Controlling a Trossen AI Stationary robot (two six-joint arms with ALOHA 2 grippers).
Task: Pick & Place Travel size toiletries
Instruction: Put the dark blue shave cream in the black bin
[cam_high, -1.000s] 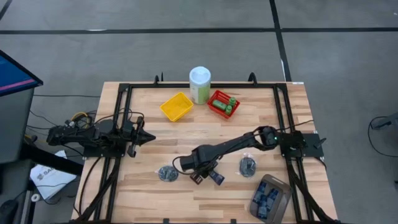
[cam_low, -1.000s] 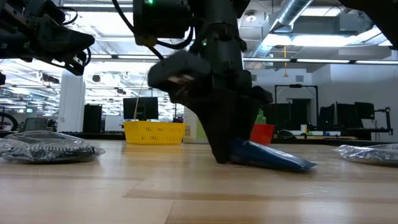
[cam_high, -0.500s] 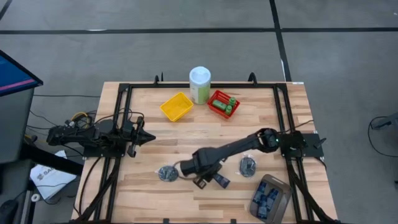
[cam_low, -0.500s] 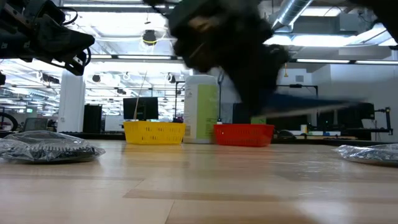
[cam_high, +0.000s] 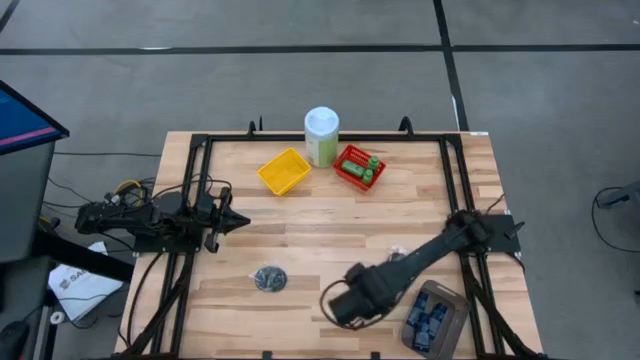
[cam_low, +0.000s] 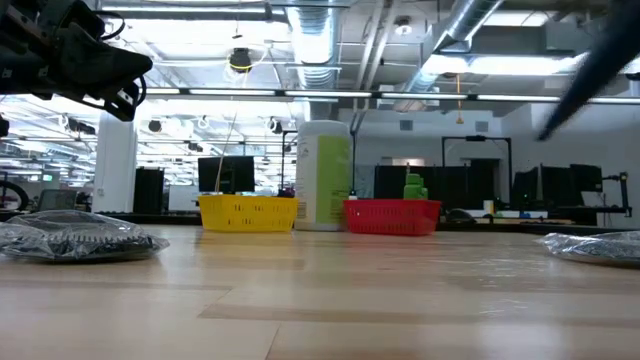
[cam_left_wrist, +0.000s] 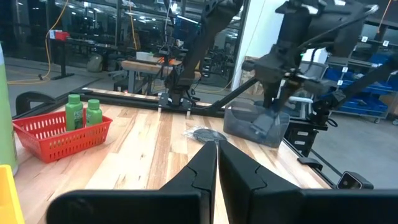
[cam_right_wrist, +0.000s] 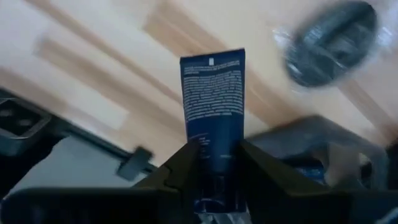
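Note:
My right gripper (cam_high: 347, 304) hangs above the table's near part, just left of the grey container (cam_high: 433, 318), shut on a flat dark navy tube (cam_right_wrist: 212, 99). More navy tubes lie in that container. One dark clear-wrapped bundle (cam_high: 268, 279) rests flat on the table. A second bundle (cam_high: 396, 255) lies partly under the right arm. Two green bottles (cam_high: 371, 166) stand in the red basket (cam_high: 352, 160). My left gripper (cam_high: 238, 221) waits shut at the left side, above the table. My right gripper pinches the navy tube between its two fingers at the end (cam_right_wrist: 214, 144) opposite the flat crimped end (cam_right_wrist: 212, 60). The tube lies along the fingers and sticks out past their tips. It is lifted clear of the table.
A yellow basket (cam_high: 283, 171) and a tall pale green canister (cam_high: 321, 135) with a white lid stand at the far edge beside the red basket. A black frame (cam_high: 199, 180) runs around the table top. Bare wood lies across the middle.
My right gripper has risen from the table's middle and swung toward the near edge and to the right, toward the grey container. The navy tube, lying on the wood before, is now lifted clear in its fingers. The bundles have stayed where they were.

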